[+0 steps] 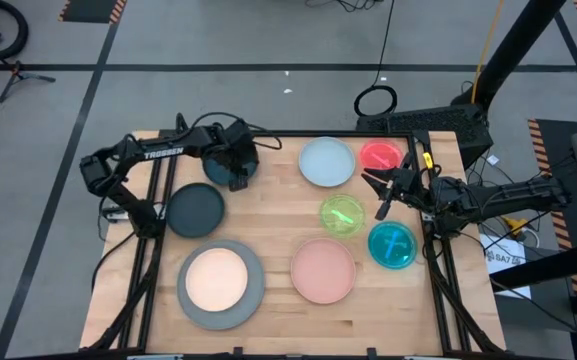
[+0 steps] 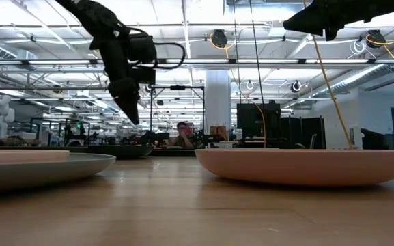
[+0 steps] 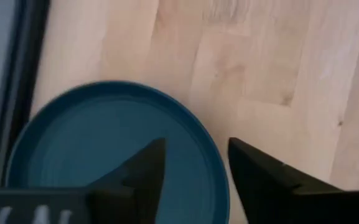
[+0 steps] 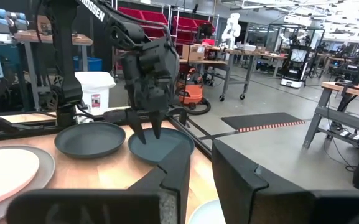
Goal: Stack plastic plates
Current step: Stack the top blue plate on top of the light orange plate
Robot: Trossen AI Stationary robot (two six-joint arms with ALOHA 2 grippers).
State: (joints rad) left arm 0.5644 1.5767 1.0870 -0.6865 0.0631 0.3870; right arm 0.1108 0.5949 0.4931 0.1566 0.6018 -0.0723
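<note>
Left gripper [image 1: 238, 172] hovers over the dark teal plate [image 1: 240, 170] near the desk's [image 1: 268, 220] far left corner, fingers [image 3: 143, 168] spread apart, one over the plate, the other past its rim, nothing pinched. From the right wrist view the gripper [image 4: 147, 127] points down just above that plate [image 4: 160, 145], not touching it.

Right gripper [image 1: 380, 190] waits near the far right side of the desk, between the red plate [image 1: 380, 154] and the green plate [image 1: 342, 214], raised above the surface. Its fingers [image 4: 167, 171] show a gap between them and hold nothing.

Plates all lie flat on the wooden desk:
- charcoal plate [image 1: 195, 209] just beside the dark teal one, toward the left edge
- large grey plate [image 1: 221, 284] near the front left, with the cream plate [image 1: 216, 277] stacked inside it
- salmon pink plate [image 1: 323, 270] at the front middle
- light blue plate [image 1: 327, 162] at the far edge, middle
- small translucent red plate next to it, by the far right corner
- green plate in the middle right
- teal plate [image 1: 392, 246] near the right edge, just beside the green one

In the low view the pink plate [image 2: 306, 166] and the grey plate's rim [image 2: 43, 171] sit closest to the front edge. A person [image 2: 181, 134] sits far back in the room.
</note>
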